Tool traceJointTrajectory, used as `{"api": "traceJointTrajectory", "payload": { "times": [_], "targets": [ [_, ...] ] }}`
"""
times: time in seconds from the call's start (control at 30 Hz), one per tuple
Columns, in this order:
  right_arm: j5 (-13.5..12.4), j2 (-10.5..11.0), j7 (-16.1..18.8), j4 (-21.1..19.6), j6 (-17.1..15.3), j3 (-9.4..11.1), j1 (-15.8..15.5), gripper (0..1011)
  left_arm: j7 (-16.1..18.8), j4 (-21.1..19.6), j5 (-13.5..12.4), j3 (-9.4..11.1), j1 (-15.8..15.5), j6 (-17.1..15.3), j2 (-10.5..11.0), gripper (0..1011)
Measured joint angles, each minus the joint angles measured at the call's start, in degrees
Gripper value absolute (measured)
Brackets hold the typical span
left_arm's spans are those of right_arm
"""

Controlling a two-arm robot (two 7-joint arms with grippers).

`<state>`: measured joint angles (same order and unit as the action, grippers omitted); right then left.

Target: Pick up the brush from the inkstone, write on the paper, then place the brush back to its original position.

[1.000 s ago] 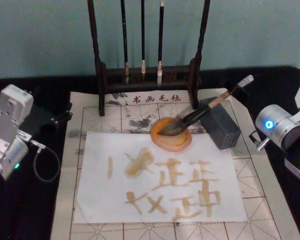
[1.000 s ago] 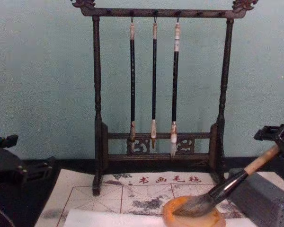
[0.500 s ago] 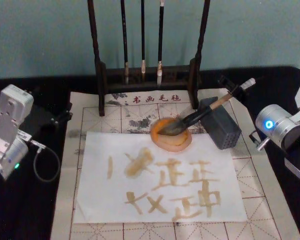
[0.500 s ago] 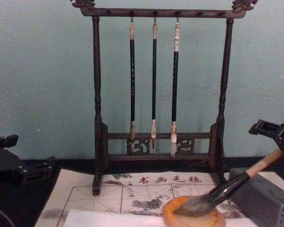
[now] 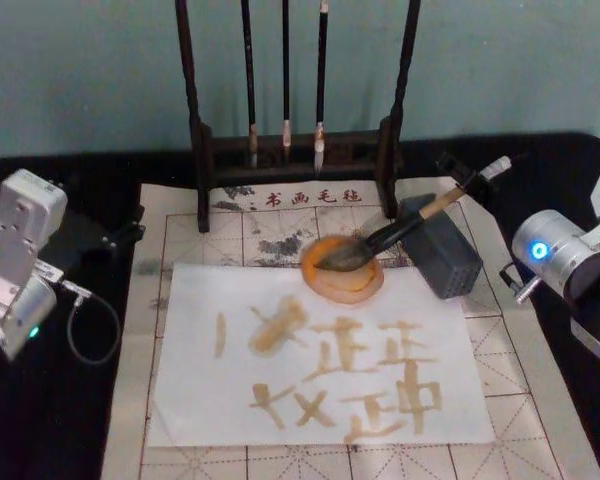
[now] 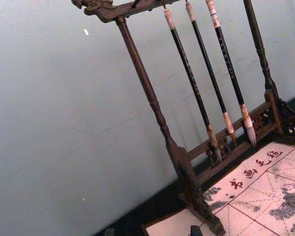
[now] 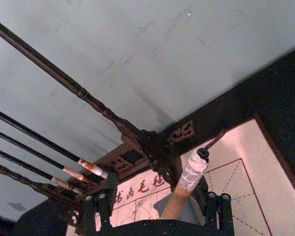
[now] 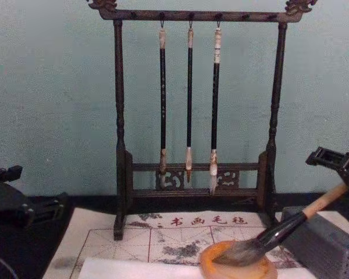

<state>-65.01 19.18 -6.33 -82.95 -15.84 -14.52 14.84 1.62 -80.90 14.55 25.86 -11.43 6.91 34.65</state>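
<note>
The brush [image 5: 405, 228] lies with its dark bristles in the orange inkstone [image 5: 368, 288] and its pale handle leaning up and right over a grey block [image 5: 450, 258]. My right gripper [image 5: 469, 179] is open around the white-wrapped top of the brush [image 7: 189, 174]. One finger [image 7: 99, 200] stands on each side, clear of the handle. From the chest, the brush [image 8: 279, 232] slopes up from the inkstone [image 8: 264, 271] towards that gripper [image 8: 336, 164]. The white paper [image 5: 200, 400] carries orange-brown characters. My left gripper [image 5: 92, 232] is parked at the left.
A dark wooden rack [image 5: 202, 150] with three thin hanging brushes [image 8: 189, 104] stands behind the inkstone. A beige gridded mat [image 5: 525, 400] lies under the paper. A black cloth [image 5: 60, 420] covers the table on both sides. A cable [image 5: 90, 330] loops by the left arm.
The right gripper has opened and let go of the brush handle, which dropped slightly onto the grey block. The left arm has not moved.
</note>
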Motion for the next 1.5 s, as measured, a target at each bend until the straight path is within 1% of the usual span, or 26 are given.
{"api": "traceJointTrajectory", "payload": {
  "times": [0.33,0.43,0.53,0.57,0.6,0.67,0.7,0.77,0.8,0.83,0.87,0.97,1.0,1.07,1.1,1.17,1.2,1.27,1.3,1.33,1.37,1.4,1.43,1.5],
  "targets": [
    [-2.39,1.99,-1.04,-2.44,0.35,-0.15,-2.23,1000,0.0,0.0,0.0,0.0,0.0,0.0,0.0,1001],
    [-3.33,2.9,-1.5,-3.73,0.26,-0.03,-3.59,1000,0.0,0.0,0.0,0.0,0.0,0.0,0.0,1001],
    [-4.09,4.28,-1.53,-5.54,0.41,0.11,-5.49,1000,0.0,0.0,0.0,0.0,0.0,0.0,0.0,1001],
    [-4.09,4.28,-1.53,-5.54,0.41,0.11,-5.49,1000,0.0,0.0,0.0,0.0,0.0,0.0,0.0,1001],
    [-4.14,4.95,-1.29,-6.31,0.75,0.11,-6.3,1000,0.0,0.0,0.0,0.0,0.0,0.0,0.0,1001],
    [-4.09,5.59,-0.83,-6.99,1.28,0.06,-6.99,1000,0.0,0.0,0.0,0.0,0.0,0.0,0.0,1001],
    [-3.67,6.43,-0.11,-7.75,1.98,-0.19,-7.8,1000,0.0,0.0,0.0,0.0,0.0,0.0,0.0,1001],
    [-2.93,7.36,0.89,-8.51,2.79,-0.58,-8.59,1000,0.0,0.0,0.0,0.0,0.0,0.0,0.0,1001],
    [-1.91,8.31,2.01,-9.2,3.82,-1.06,-9.31,1000,0.0,0.0,0.0,0.0,0.0,0.0,0.0,1001],
    [-1.25,8.78,2.69,-9.51,4.4,-1.4,-9.63,1000,0.0,0.0,0.0,0.0,0.0,0.0,0.0,1001],
    [0.37,9.81,4.13,-10.03,5.59,-2.15,-10.31,1000,0.0,0.0,0.0,0.0,0.0,0.0,0.0,1001],
    [3.41,11.03,6.31,-10.56,7.42,-3.11,-11.13,1000,0.0,0.0,0.0,0.0,0.0,0.0,0.0,1001],
    [5.95,11.85,7.89,-10.78,8.88,-3.93,-11.65,1000,0.0,0.0,0.0,0.0,0.0,0.0,0.0,1001],
    [8.57,12.5,9.25,-10.81,10.39,-4.74,-11.97,1000,0.0,0.0,0.0,0.0,0.0,0.0,0.0,1001],
    [11.53,13.07,10.41,-10.77,12.16,-5.49,-12.16,1000,0.0,0.0,0.0,0.0,0.0,0.0,0.0,1001],
    [14.52,13.56,11.26,-10.57,13.98,-6.34,-12.3,1000,0.0,0.0,0.0,0.0,0.0,0.0,0.0,1001],
    [17.47,13.94,11.85,-10.2,15.68,-7.14,-12.34,1000,0.0,0.0,0.0,0.0,0.0,0.0,0.0,1001],
    [20.07,14.19,12.11,-9.78,17.01,-7.71,-12.31,1000,0.0,0.0,0.0,0.0,0.0,0.0,0.0,1001],
    [22.05,14.32,12.16,-9.38,17.85,-8.23,-12.23,1000,0.0,0.0,0.0,0.0,0.0,0.0,0.0,1001],
    [22.05,14.32,12.16,-9.38,17.85,-8.23,-12.23,1000,0.0,0.0,0.0,0.0,0.0,0.0,0.0,1001],
    [23.91,14.4,12.18,-8.95,18.52,-8.64,-12.08,1000,0.0,0.0,0.0,0.0,0.0,0.0,0.0,1001],
    [24.8,14.47,12.19,-8.74,18.79,-8.87,-11.98,1000,0.0,0.0,0.0,0.0,0.0,0.0,0.0,1001],
    [26.46,14.65,12.21,-8.33,19.2,-9.27,-11.78,1000,0.0,0.0,0.0,0.0,0.0,0.0,0.0,1001],
    [27.97,14.78,12.17,-8.02,19.45,-9.58,-11.62,1000,0.0,0.0,0.0,0.0,0.0,0.0,0.0,1001]
  ]
}}
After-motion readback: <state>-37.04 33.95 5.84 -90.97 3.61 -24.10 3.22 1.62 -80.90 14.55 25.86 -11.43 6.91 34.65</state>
